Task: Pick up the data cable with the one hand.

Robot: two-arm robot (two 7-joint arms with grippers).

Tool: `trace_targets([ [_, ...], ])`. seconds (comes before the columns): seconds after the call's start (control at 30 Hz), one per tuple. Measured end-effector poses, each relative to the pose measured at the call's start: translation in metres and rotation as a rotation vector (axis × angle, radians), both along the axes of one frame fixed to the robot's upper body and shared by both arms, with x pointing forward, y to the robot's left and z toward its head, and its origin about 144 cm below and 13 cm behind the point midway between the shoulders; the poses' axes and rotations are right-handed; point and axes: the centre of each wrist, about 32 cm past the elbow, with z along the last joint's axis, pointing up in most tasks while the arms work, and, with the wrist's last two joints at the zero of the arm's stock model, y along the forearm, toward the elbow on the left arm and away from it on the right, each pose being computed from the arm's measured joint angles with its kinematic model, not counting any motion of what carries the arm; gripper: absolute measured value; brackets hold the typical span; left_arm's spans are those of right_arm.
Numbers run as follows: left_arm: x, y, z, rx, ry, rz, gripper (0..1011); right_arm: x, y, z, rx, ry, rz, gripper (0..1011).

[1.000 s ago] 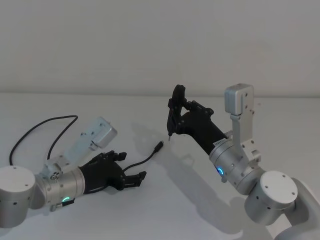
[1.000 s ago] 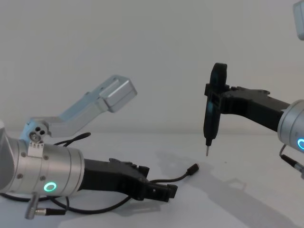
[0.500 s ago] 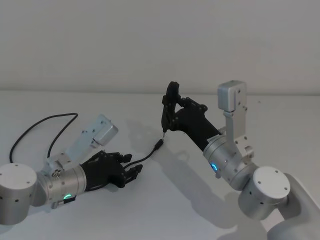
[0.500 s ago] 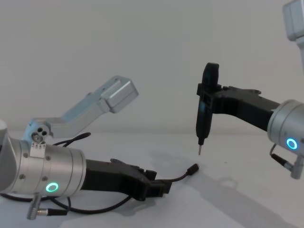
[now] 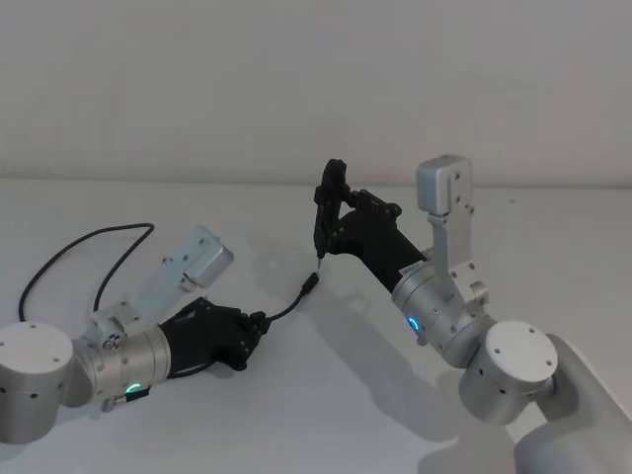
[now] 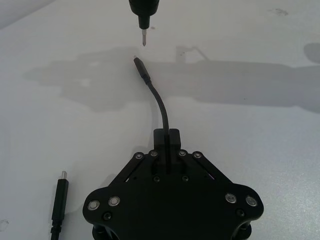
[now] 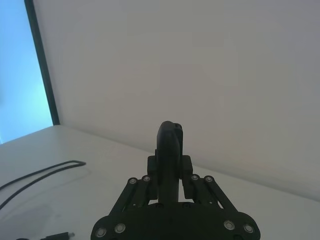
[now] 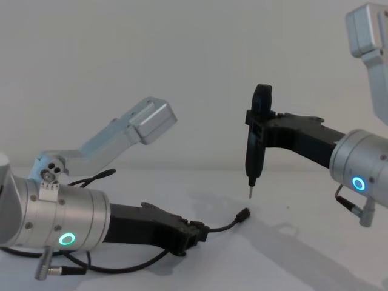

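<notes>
Right, closest in, the left gripper [image 5: 259, 321] is hanging low over the white table [image 5: 346, 425], reaching out from its silver cylinder with the green ring [image 5: 128, 393] glowing. Its blocky jaws are pinching tight together on the data cable [image 6: 161, 107], and the left wrist view is showing that thin black line running straight into the seam between them. Just beside the gripper's body, a separate silver-tipped plug [image 6: 61, 190] is lying flat on the table, apart from the grip. Moving outward, the cable's free end is arcing forward and rightward to its small chunky plug [image 5: 310, 288]; whether that plug is touching the table I cannot tell. Judging by that soft curve, this is looking like a light, limp thing with a rubbery jacket: easy to carry, hard to crush, but inclined to droop and swing. The sensible hold is where the jaws are sitting now, on the jacket a short run behind the stiffer plug, so little tail is flopping free. Beyond the plug, the metal tip of an upright pen-like tool [image 5: 329, 212] is hovering near it but clear of it, with the right gripper [image 5: 341, 222] clamping around the tool's body. Farthest back on the left, a cable loop [image 5: 89, 242] is curving across the table behind the left arm.
</notes>
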Motion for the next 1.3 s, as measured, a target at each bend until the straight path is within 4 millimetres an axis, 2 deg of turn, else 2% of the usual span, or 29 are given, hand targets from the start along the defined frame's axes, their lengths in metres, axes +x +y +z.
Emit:
trace_targets([
  [1.3, 0.000, 0.000, 0.000, -0.001, 0.001, 0.000, 42, 0.016, -0.003, -0.015, -0.018, 0.036, -0.023, 274],
])
